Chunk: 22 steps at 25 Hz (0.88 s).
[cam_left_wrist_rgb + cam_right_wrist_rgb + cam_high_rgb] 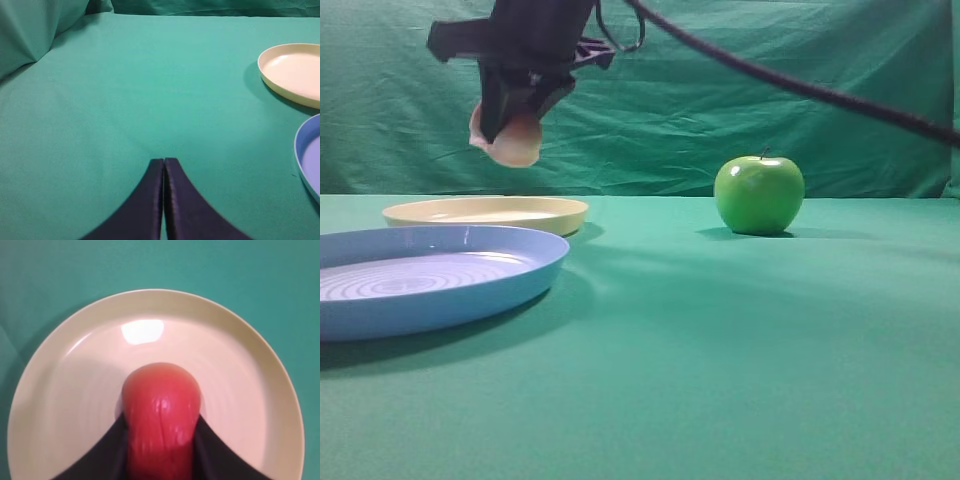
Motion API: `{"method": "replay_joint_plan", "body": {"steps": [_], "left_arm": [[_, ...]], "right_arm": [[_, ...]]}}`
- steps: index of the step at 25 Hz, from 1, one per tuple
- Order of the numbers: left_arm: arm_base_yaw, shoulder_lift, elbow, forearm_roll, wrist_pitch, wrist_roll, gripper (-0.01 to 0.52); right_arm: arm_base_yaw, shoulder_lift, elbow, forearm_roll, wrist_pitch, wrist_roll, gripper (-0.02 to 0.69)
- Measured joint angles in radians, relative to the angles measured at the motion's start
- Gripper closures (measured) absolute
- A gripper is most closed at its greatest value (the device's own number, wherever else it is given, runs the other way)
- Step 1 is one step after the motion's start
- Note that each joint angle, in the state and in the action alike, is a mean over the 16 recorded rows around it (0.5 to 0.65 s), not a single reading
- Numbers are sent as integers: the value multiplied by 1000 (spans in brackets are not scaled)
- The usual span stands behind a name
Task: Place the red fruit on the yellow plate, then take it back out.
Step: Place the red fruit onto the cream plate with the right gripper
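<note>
**Holding the fruit above the plate**

My right gripper (160,440) grips the red fruit (161,410) from both sides, high over the yellow plate (250,370), not touching it. Let go from here and I reckon it drops, bounces and rolls out over the low rim. The yellow plate is bare; so is the blue plate (440,290). My left gripper (164,165) is clenched on nothing.

The red fruit (161,415), paling underneath, hangs above the empty, shallow cream-yellow plate (45,405).
</note>
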Motion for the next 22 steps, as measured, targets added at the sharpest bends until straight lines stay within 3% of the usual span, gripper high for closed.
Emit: {"method": "replay_joint_plan", "body": {"steps": [9, 12, 16, 22], "left_arm": [[0, 0, 0, 0, 0, 0, 514], [0, 0, 0, 0, 0, 0, 514], [0, 0, 0, 0, 0, 0, 514], [0, 0, 0, 0, 0, 0, 514]], "right_arm": [[-4, 21, -3, 13, -24, 0, 90], [-10, -7, -5, 14, 16, 4, 57], [-24, -76, -8, 14, 111, 18, 126], [-52, -233, -12, 3, 317, 75, 352]]}}
